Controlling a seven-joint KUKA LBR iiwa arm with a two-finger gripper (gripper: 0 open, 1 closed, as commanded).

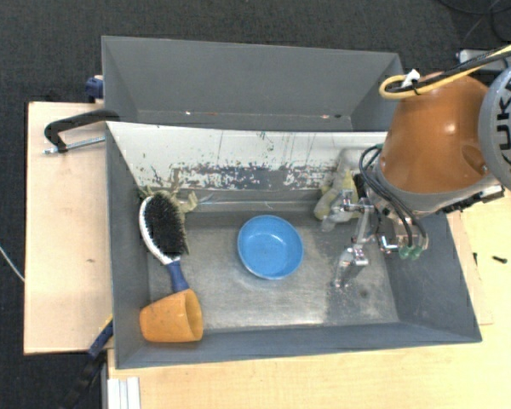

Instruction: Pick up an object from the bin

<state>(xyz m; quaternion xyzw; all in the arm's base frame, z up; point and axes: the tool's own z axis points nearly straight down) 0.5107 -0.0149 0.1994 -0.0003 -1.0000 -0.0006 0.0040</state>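
My gripper (351, 267) hangs low over the bare floor at the right side of the bin, with nothing visibly in it. A round blue bowl (270, 246) lies upright in the middle of the bin, a short way to the gripper's left and apart from it. A pale beige thing (330, 201) rests against the back wall just behind the gripper, partly hidden by the wrist.
A black-bristled hairbrush with a white rim and blue handle (163, 231) lies along the left wall. An orange cup (171, 317) lies on its side in the front left corner. The arm's orange cover overhangs the bin's back right corner.
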